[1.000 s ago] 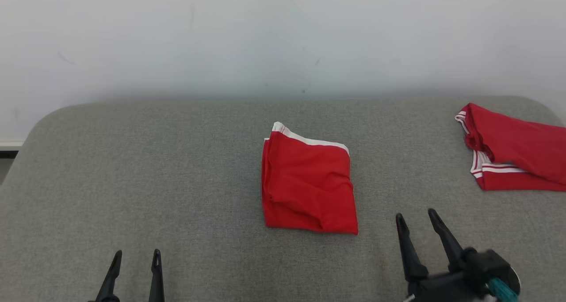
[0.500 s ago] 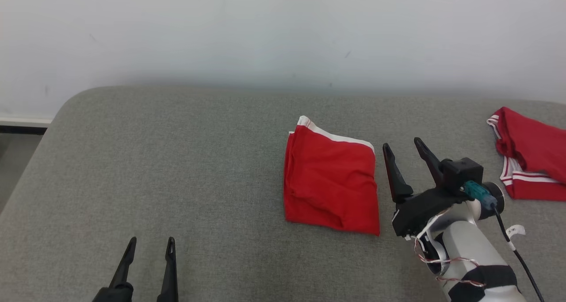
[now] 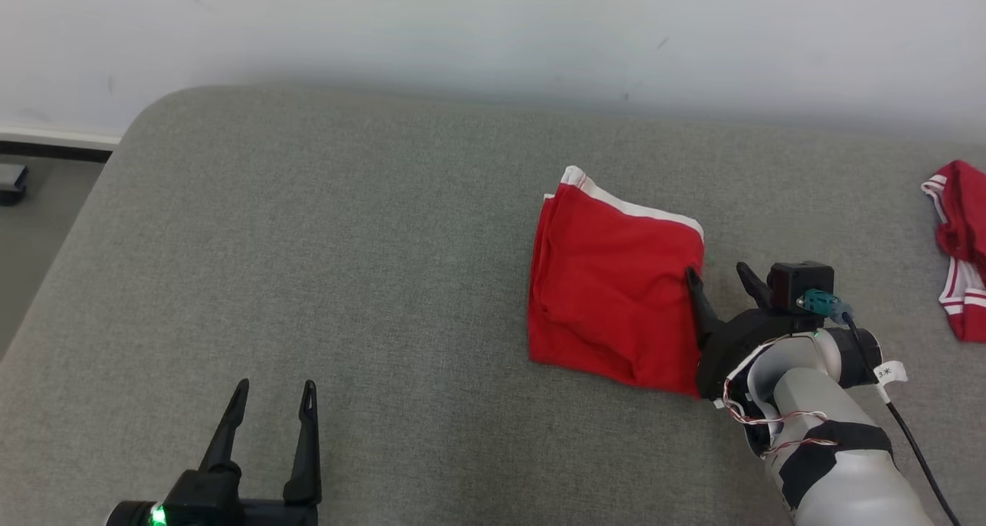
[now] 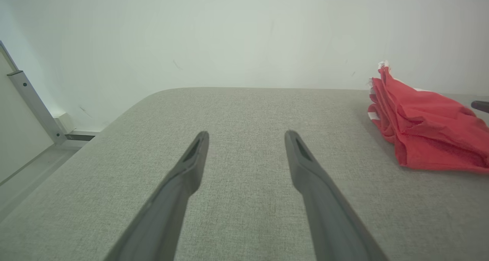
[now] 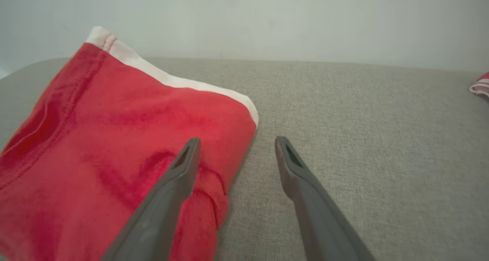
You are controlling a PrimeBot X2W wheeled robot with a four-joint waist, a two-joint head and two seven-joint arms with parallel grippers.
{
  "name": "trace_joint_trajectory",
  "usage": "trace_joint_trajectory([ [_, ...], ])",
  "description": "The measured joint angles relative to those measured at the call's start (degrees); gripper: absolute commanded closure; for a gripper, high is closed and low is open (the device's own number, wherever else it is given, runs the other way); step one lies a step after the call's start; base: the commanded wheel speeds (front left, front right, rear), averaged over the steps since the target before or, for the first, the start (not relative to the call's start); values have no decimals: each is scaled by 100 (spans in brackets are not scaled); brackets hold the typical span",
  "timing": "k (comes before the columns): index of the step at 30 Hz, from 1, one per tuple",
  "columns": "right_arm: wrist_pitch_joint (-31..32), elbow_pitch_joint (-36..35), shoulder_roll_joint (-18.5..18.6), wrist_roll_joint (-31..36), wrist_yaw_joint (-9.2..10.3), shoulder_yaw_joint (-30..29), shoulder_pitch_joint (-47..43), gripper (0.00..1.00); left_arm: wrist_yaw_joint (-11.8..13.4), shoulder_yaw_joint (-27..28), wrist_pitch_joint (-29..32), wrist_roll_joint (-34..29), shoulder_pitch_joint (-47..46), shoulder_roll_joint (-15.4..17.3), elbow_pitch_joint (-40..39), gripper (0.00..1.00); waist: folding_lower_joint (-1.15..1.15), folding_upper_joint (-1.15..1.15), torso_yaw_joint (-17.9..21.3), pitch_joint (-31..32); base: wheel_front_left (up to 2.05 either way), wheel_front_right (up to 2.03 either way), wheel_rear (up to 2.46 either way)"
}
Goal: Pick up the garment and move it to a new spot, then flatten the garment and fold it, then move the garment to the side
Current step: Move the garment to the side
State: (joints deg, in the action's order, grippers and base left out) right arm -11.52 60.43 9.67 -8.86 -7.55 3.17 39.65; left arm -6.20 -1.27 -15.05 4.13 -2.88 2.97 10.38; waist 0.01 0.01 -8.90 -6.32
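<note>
A folded red garment [image 3: 612, 287] with a white band along its far edge lies on the grey cushioned surface [image 3: 347, 241]. My right gripper [image 3: 720, 278] stands open at its right edge. One finger rests over the red cloth and the other over bare grey fabric, as the right wrist view shows with the garment [image 5: 114, 138] under the right gripper [image 5: 237, 146]. My left gripper [image 3: 275, 395] is open and empty at the lower left, well apart from the garment [image 4: 424, 131]; between the left gripper [image 4: 246, 138] fingers lies only grey fabric.
A second red garment [image 3: 959, 249] with white stripes lies at the far right edge of the surface. A pale wall [image 3: 493, 25] rises behind. The floor [image 3: 31, 226] shows past the surface's rounded left corner.
The camera has turned, shifting the whole scene. My right gripper has come up and leftward from below the garment to its right edge, one finger now over the cloth. The left gripper stays open.
</note>
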Motion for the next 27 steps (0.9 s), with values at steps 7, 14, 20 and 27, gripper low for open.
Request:
trace_joint_trajectory([
  [7,-127,706,-179,-115,0,-207,209,0,-12,5,0,1,-202,-2,70,0,0,0,-76,-297,0,0,0],
  [14,-203,1005,-358,-249,1,-89,328,0,-29,-25,0,1,-353,-2,129,0,-1,0,-128,-389,0,0,0],
  [20,-134,1088,-480,-427,1,62,339,100,-29,-33,0,63,-362,-2,162,0,-1,0,-131,-409,0,0,0],
  [27,-164,1080,-381,-525,-3,324,445,100,15,-10,0,136,-380,-3,145,0,-2,-1,-83,-501,0,0,0],
])
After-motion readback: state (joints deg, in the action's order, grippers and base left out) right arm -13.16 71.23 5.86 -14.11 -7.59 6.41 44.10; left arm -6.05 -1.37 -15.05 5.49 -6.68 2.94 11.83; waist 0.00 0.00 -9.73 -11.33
